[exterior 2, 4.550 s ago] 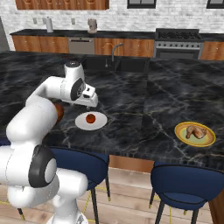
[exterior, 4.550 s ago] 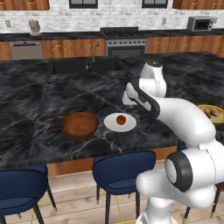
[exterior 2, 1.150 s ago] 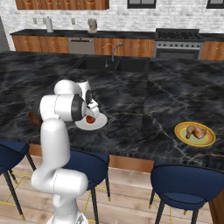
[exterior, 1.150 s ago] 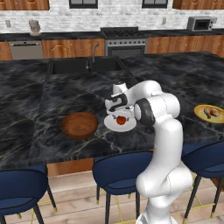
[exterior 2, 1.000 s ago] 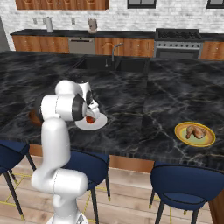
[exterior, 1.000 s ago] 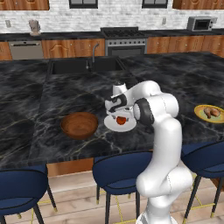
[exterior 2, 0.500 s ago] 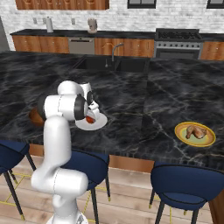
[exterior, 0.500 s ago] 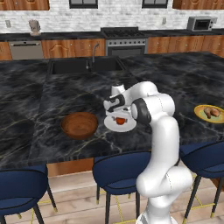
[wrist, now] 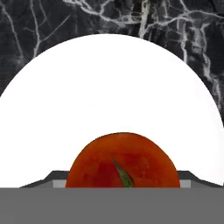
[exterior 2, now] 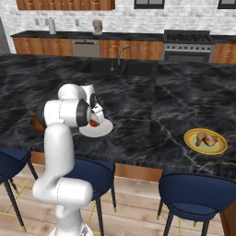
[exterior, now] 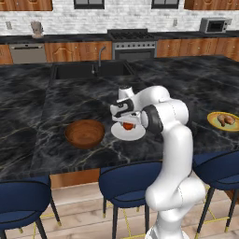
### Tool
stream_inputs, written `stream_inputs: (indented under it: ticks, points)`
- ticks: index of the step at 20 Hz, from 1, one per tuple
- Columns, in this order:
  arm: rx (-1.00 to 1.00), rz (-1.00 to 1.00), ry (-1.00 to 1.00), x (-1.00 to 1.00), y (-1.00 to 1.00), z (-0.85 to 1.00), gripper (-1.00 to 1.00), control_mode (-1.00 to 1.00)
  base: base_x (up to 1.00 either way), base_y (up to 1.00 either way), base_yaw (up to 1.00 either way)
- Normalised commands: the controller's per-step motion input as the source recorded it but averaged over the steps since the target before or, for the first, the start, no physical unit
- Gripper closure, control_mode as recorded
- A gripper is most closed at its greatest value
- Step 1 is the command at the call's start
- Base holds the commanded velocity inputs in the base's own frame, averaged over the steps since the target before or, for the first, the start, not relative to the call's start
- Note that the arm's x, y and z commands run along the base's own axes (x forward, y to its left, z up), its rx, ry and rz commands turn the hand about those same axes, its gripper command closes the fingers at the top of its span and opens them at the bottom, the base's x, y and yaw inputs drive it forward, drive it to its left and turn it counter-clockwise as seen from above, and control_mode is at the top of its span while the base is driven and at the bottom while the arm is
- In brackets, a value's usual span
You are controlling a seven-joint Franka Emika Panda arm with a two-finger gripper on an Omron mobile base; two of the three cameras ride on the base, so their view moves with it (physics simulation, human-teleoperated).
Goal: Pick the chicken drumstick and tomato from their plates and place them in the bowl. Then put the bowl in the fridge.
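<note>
The tomato [wrist: 124, 161] is just above the white plate [exterior: 128, 133] on the dark marble tabletop [exterior: 60, 105], with the jaws clenched on the fruit. Just to the left of that plate in the left base view stands the wooden bowl [exterior: 84, 133], holding nothing. Well apart to the right, the chicken drumstick [exterior 2: 204, 138] lies on the yellow plate [exterior 2: 220, 145].

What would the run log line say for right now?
gripper: closed on tomato, lifting it off white plate | drumstick: on yellow plate | bowl: empty
</note>
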Motion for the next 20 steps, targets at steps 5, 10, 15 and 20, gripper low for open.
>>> stream_inputs:
  ticks: [5, 10, 15, 20]
  points:
    - [0.02, 0.11, -0.15, -0.42, 0.17, 0.42, 1.00, -1.00, 0.00, 0.00, 0.00]
    - [0.01, 0.17, -0.16, -0.28, 0.49, 0.10, 1.00, -1.00, 0.00, 0.00, 0.00]
    - [0.07, 0.29, -0.20, 0.02, 0.52, 0.04, 1.00, -1.00, 0.00, 0.00, 0.00]
    - [0.01, 0.23, -0.03, 0.19, 0.65, 0.18, 1.00, -1.00, 0.00, 0.00, 0.00]
